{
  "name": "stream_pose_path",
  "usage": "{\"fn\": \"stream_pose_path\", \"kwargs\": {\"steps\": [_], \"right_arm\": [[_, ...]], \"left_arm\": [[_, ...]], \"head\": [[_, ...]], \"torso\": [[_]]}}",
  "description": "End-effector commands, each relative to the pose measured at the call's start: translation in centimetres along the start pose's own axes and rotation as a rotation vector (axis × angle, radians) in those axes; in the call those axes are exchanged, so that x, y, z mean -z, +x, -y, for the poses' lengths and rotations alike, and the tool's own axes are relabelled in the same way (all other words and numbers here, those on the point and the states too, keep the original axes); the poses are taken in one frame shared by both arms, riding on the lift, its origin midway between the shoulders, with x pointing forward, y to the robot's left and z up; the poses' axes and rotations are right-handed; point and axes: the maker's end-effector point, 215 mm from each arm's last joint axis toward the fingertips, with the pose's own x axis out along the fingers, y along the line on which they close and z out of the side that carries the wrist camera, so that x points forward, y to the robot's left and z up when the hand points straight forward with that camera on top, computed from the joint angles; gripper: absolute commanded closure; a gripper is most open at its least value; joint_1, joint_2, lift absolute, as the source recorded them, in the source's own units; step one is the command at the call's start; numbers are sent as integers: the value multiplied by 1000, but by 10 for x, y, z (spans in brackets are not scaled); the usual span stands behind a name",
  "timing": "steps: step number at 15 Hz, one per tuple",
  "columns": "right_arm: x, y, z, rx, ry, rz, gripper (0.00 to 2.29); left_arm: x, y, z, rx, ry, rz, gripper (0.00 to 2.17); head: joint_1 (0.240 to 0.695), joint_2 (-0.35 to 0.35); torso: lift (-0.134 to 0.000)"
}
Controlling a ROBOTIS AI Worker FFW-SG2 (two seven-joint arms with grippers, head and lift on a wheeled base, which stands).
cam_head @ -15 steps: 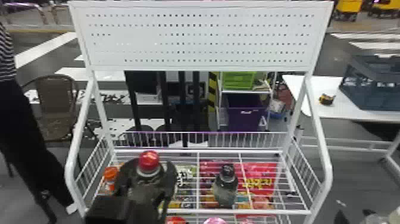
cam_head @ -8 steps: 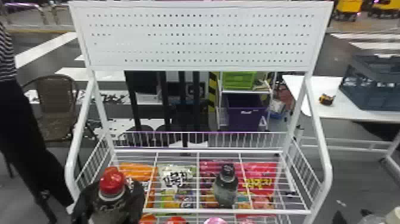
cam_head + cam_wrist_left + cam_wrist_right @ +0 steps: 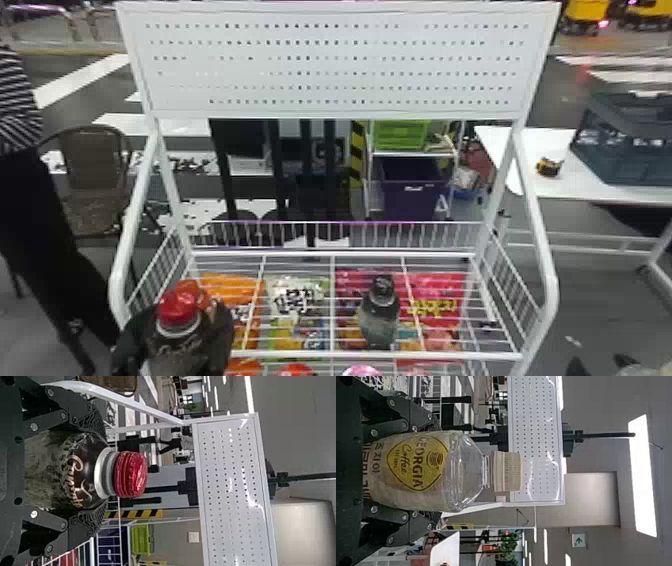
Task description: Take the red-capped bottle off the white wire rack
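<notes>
A room with a dark grey floor [image 3: 615,290] marked by white bands spreads beyond the left gripper [image 3: 172,345]. The largest thing ahead of its fingers is the white wire rack [image 3: 332,354], topped by a perforated white panel [image 3: 340,62] higher up and farther off. Well away to the fingers' right, behind the rack, stands a white table [image 3: 530,145] bearing a dark blue crate [image 3: 635,160]. Far beyond the fingers, also to their right, are a purple box [image 3: 412,200] and, above it, a bright green bin [image 3: 400,136]. To the fingers' right, and lower, colourful packets [image 3: 300,300] show through the shelf wires.

The red-capped bottle [image 3: 175,327] is nearly upright between the left gripper's two fingers, which pinch its dark body from both sides, the cap rising past their tips. It is at the rack's near left corner; whether it touches the wires I cannot tell. A dark-capped bottle [image 3: 380,320] stands on the shelf, to the right of those fingers.

The right gripper [image 3: 435,471] has its fingers closed on both sides of a clear Georgia Coffee bottle [image 3: 462,471], with the beige cap [image 3: 506,471] beyond their tips.
</notes>
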Motion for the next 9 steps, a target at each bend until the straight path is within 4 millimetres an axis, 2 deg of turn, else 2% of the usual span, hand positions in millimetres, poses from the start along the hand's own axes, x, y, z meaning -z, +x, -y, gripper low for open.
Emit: {"fn": "stream_pose_path", "kwargs": {"steps": [1, 9], "right_arm": [[-2, 0, 0, -1, -2, 4, 1376], [-3, 2, -1, -5, -4, 2, 1376]], "left_arm": [[-4, -1, 0, 2, -5, 5, 2145], [3, 0, 0, 1, 0, -12, 2145]], "head": [[499, 0], [499, 0]], "torso": [[0], [0]]}}
